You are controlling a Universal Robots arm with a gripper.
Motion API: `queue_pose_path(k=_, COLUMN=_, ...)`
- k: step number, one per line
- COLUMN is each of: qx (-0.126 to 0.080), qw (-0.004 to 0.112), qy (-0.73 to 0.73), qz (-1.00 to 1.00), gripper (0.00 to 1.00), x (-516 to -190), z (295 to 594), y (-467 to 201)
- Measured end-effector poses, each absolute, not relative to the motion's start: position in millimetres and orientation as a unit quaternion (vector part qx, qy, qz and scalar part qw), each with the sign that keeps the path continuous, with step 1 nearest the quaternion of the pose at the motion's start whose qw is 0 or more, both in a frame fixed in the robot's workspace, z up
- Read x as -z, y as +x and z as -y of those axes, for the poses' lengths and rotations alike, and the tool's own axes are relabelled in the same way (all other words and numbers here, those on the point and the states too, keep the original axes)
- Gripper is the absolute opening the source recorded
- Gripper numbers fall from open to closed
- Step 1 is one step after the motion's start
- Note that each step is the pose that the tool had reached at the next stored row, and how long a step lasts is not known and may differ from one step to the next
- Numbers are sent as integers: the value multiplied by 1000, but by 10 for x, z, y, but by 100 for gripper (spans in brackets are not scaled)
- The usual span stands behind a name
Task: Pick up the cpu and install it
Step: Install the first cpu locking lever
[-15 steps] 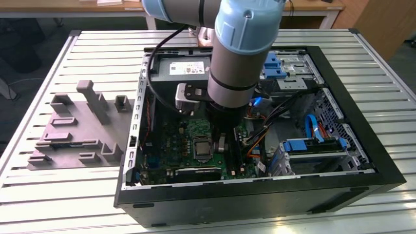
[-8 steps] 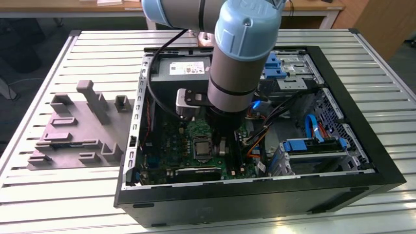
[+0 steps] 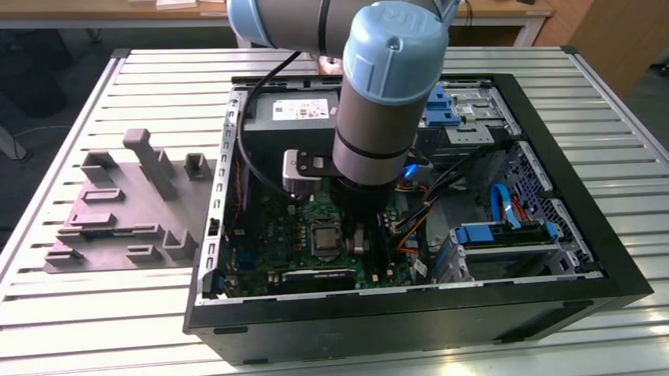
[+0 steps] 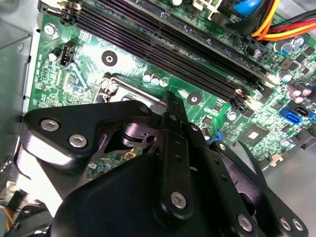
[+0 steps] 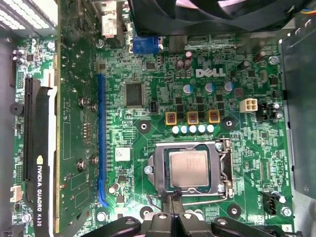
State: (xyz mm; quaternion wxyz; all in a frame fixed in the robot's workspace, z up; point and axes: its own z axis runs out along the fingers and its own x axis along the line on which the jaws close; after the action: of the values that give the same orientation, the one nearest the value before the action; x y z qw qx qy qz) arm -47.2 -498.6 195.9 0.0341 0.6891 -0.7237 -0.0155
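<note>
The cpu, a silvery square chip with a pale rim, lies flat inside the metal socket frame on the green motherboard in the first wrist view. My gripper hovers just off one edge of the socket, its two dark fingertips pressed together with nothing between them. In the second wrist view the gripper covers most of the socket, and a corner of the frame peeks out. In the exterior view the arm reaches down into the open computer case, with the gripper beside the socket.
A grey moulded tray with raised blocks lies on the slatted table at the exterior view's left. A graphics card, a fan, memory slots, cables and a blue drive bay crowd the case.
</note>
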Motion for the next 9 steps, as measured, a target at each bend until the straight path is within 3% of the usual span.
queue_pose_path(k=9, qx=12, qw=31, qy=695, qz=718, gripper=11, x=-1903, z=4987, y=-472)
